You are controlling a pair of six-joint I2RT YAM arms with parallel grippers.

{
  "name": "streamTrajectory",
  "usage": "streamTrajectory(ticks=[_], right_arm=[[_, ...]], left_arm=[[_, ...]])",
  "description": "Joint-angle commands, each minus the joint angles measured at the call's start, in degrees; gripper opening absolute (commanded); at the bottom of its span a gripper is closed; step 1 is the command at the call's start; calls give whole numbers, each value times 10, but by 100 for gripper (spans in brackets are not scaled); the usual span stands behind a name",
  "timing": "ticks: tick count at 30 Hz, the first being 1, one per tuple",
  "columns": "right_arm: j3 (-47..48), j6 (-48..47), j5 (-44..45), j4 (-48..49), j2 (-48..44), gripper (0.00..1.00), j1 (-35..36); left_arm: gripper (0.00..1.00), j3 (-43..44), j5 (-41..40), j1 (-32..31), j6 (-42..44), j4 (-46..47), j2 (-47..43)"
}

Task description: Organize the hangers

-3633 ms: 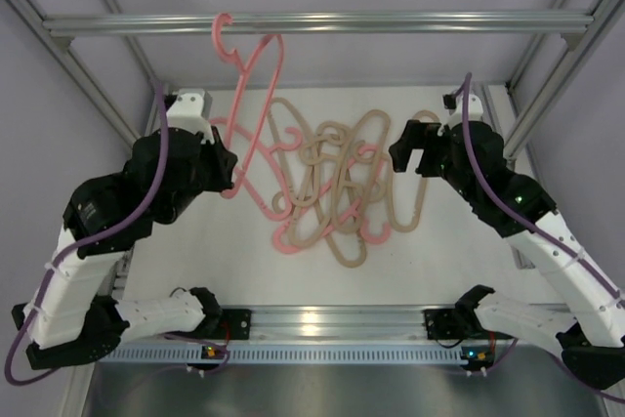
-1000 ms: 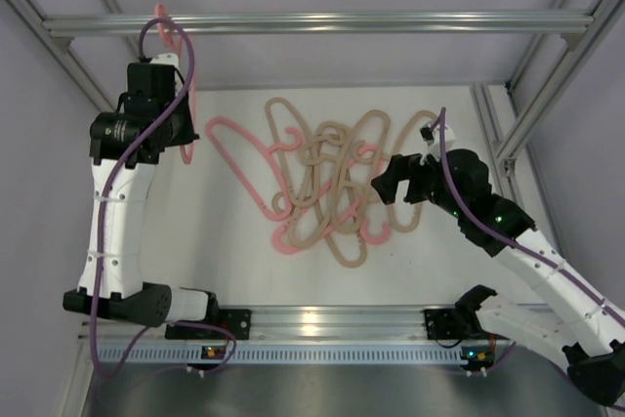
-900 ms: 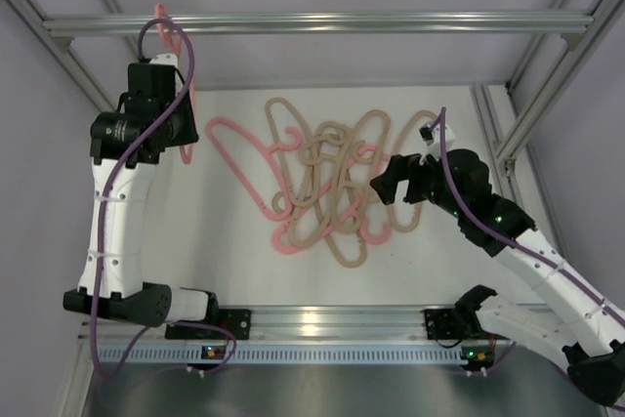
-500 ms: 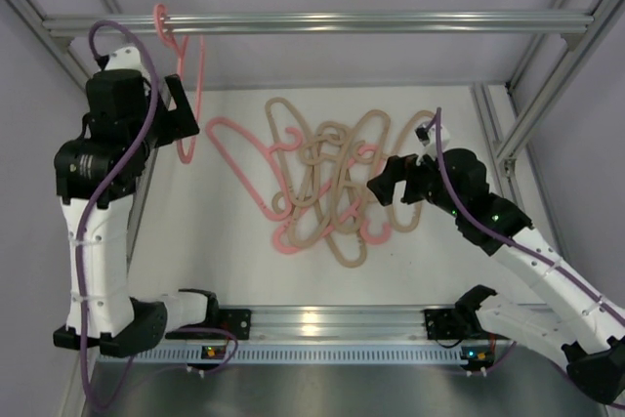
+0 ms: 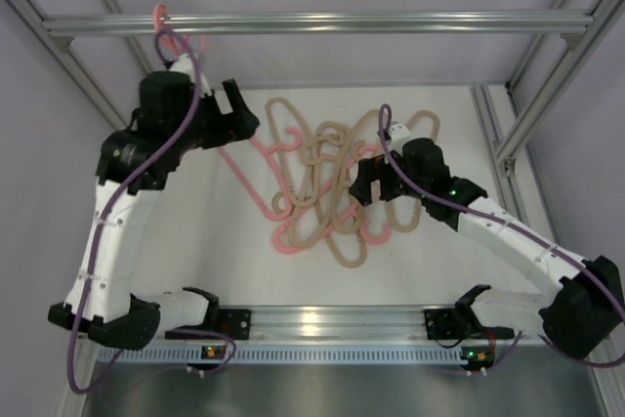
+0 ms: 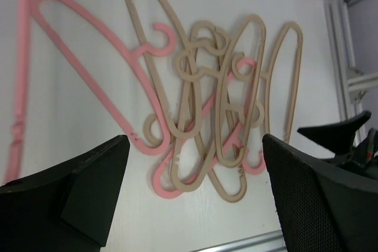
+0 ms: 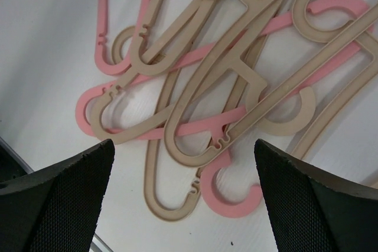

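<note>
Ahead of the left gripper (image 6: 195,140) and right gripper (image 7: 184,146), both spread empty, lie two pink hangers (image 6: 88,45), about five beige hangers (image 6: 289,75)

Left of the hanger pile (image 5: 322,187), the left arm (image 5: 161,134) hides most of the pink hanger (image 5: 161,19) hooked on the silver bar (image 5: 391,21); only its hook and a sliver show. The right gripper (image 5: 376,187) covers the pile's right side. The right wrist view cuts the pile off at its top and right edges.

No legible text, labels, brands or numbers in any view. Hangers (image 5: 327,187), arms and frame carry no readable markings.
</note>
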Motion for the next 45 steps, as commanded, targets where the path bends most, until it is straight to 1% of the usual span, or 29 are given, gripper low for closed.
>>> streamTrajectory(ticks=[1,2,4,5,7,8,11,12,14,15,17,19,24,31,34,37,42,44,45], right_arm=[[8,-10,-23,66,51,97,0],[8,-7,-21,69,59,96,0],[3,2,-12,72,70,95,1],[0,7,-9,77,73,95,1],[-16,12,2,81,66,95,1],[-21,16,7,82,63,95,1],[-44,24,21,82,50,95,1],[-56,25,24,83,47,95,1],[-63,29,30,82,38,95,0],[-67,29,31,83,36,95,1],[-74,31,36,83,29,96,1],[-77,31,38,82,25,96,1],[-81,36,23,85,21,96,0],[-92,40,9,96,24,96,1],[-91,39,11,97,24,96,0],[-93,39,9,97,23,96,2],[-99,39,9,96,18,96,0],[-100,38,10,96,15,96,0],[-100,36,10,96,14,96,0]], left_arm=[[98,-46,-83,-114,-43,70,38],[98,-50,-134,-171,-50,72,51],[97,-60,-175,-208,-73,72,93],[94,-65,-215,-229,-82,74,106],[89,-96,-244,-245,-100,95,135],[85,-110,-260,-248,-102,106,144],[79,-154,-281,-250,-111,147,181],[75,-163,-298,-250,-112,156,202],[71,-172,-312,-249,-116,161,227],[67,-173,-332,-249,-117,163,249],[62,-189,-352,-243,-117,185,269],[59,-200,-341,-222,-122,198,297],[55,-234,-317,-165,-130,249,349],[51,-241,-282,-116,-140,305,397],[50,-234,-264,-105,-150,324,433],[49,-229,-251,-97,-161,344,451],[48,-219,-259,-89,-175,349,491],[45,-219,-259,-87,-177,350,503],[39,-220,-258,-86,-177,349,507]])
